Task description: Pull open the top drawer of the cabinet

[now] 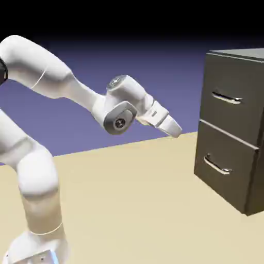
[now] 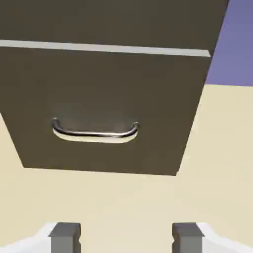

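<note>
So far nothing is done: the top drawer (image 1: 230, 97) sits flush in the cabinet (image 1: 256, 154), at about 3 o'clock in the exterior view. Your gripper (image 1: 176, 130) hangs well apart from it, jaws spread and empty. The hand view shows only the lower drawer handle (image 2: 95, 132), so you must aim higher, approach, grasp, pull.

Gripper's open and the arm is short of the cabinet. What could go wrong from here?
1. The hand view is centred on the lower drawer's handle, not the top drawer; driving straight ahead would likely grab the wrong drawer.
2. The gripper points downward and sits below the top handle, so it needs raising and levelling, or the fingers may strike the flat front.
</note>
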Action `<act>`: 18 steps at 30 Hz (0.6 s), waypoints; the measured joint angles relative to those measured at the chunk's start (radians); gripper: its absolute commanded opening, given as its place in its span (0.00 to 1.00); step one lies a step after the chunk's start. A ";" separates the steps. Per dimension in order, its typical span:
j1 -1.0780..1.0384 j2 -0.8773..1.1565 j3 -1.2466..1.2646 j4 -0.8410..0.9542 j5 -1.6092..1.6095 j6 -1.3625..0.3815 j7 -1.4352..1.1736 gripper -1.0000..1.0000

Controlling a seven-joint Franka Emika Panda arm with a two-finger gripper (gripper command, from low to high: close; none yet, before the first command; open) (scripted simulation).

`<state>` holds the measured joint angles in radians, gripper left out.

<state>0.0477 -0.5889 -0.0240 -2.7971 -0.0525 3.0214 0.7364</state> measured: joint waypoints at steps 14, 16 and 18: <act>0.415 -0.219 -0.279 0.150 -0.609 -0.181 -0.054 0.50; 0.474 -0.250 -0.319 0.172 -0.696 -0.207 -0.062 0.50; 0.533 -0.282 -0.359 0.193 -0.783 -0.232 -0.069 0.50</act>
<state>0.5811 -0.8706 -0.3827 -2.6041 -0.8353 2.7889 0.6671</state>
